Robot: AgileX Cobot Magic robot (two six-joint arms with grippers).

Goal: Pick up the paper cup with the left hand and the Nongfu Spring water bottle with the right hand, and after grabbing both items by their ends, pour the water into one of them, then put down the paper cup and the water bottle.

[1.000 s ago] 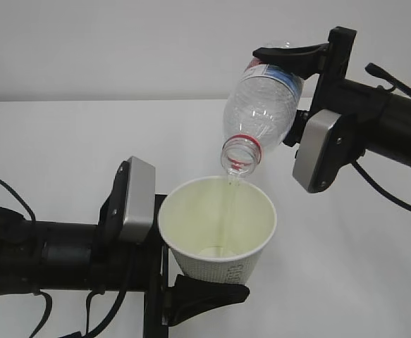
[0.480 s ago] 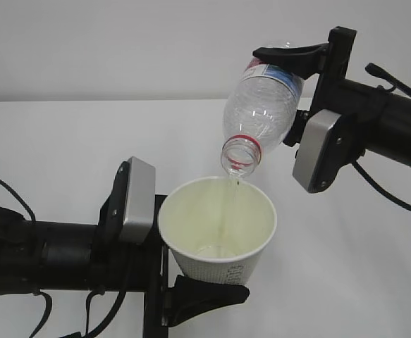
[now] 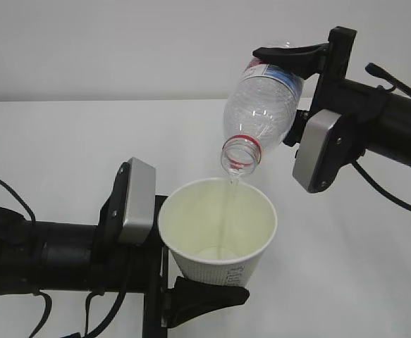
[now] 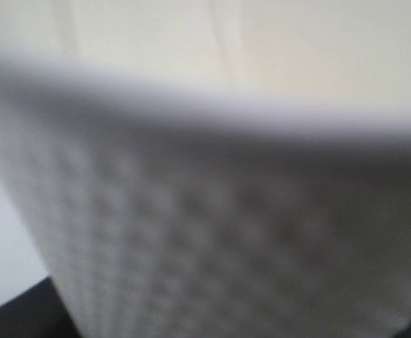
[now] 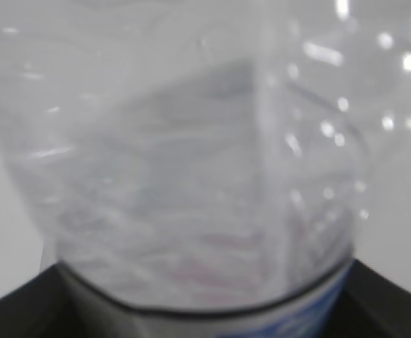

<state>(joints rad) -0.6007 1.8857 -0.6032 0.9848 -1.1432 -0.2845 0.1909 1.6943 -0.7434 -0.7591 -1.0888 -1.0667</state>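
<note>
The left pincer (image 3: 191,278) holds the paper cup (image 3: 218,232) by its lower end, black fingers (image 3: 205,297) clamped against the ribbed wall near the base, so the cup stands upright and lifted off the white bench (image 3: 64,141). In the left wrist view the paper cup (image 4: 212,232) fills nearly the whole picture, blurred, its dotted side and pale rim close to the lens.

The right pincer (image 3: 300,95) grips the Nongfu Spring water bottle (image 3: 261,116) by its bottom end, around the labelled part, and holds it tipped steeply with the open mouth pointing down, just above the far rim of the cup and not touching it. The red neck ring sits just above the mouth. The right wrist view shows the clear bottle (image 5: 191,162) from close up, out of focus, with dark finger edges at the lower corners.

A thin stream of water (image 3: 228,211) runs from the mouth down into the cup, and a small pale pool shows at the cup's bottom.

Compared with the earlier frames, both arms, the cup and the bottle keep the same pose and place; only the thread of water wavers slightly, and the pouring goes on unchanged
</note>
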